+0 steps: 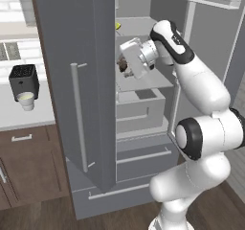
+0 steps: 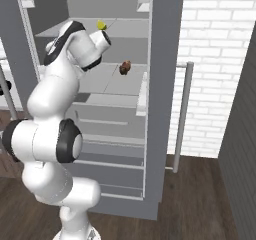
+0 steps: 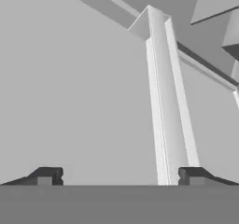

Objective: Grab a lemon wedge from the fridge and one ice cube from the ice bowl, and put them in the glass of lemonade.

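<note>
Left base view shows the fridge (image 1: 76,104) with both doors swung open and the white arm reaching towards its upper compartment. The gripper (image 1: 125,63) sits at the end of the wrist, in front of the fridge's opening, at the inner side of the left door. A small brown lump (image 1: 123,63) lies on the middle shelf, well beyond the hand. On the shelf above, at the left edge of the opening, the lemon wedge (image 1: 116,26) peeks out as a sliver of bright yellow.

From the right base view the lemon wedge (image 2: 101,24) rests on the upper shelf just above and beyond the hand. The small brown lump (image 2: 125,67) sits lower, on the middle shelf, to the right of the wrist.

In the hand view the gripper (image 3: 120,176) has its two dark fingertips set wide apart, with nothing between them; grey fridge walls and a pale ridge lie ahead.

On the counter left of the fridge, the glass of lemonade (image 1: 26,100) stands in front of a black coffee machine (image 1: 23,79).
</note>
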### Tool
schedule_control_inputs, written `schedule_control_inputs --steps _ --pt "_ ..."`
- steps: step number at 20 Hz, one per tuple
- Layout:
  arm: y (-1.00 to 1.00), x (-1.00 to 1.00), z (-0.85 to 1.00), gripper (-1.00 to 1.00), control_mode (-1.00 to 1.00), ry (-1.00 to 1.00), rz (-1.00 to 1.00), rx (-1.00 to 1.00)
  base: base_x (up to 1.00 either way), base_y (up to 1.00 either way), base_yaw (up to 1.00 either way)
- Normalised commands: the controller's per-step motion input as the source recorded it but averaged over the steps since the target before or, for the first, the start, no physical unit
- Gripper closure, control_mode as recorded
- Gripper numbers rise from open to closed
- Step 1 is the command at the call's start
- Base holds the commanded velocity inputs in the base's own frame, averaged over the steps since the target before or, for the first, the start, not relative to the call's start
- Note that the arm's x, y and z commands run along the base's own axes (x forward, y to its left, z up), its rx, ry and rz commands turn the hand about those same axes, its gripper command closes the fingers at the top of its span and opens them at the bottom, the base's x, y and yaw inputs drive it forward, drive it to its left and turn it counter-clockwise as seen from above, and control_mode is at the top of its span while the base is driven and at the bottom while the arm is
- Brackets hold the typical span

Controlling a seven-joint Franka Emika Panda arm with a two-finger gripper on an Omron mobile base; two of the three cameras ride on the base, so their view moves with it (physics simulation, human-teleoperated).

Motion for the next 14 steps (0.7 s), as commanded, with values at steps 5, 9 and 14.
schedule_control_inputs --steps 5,9,14 --pt "0.62 -0.18 0.0 -1.0 -1.0 0.14 0.0 0.0 0.0 0.0 0.0" --pt "0.92 -0.18 0.0 -1.0 -1.0 0.08 0.0 0.0 0.0 0.0 0.0" --pt "0.98 -0.27 -0.01 -1.0 -1.0 0.0 0.0 0.0 0.0 0.0 0.0"
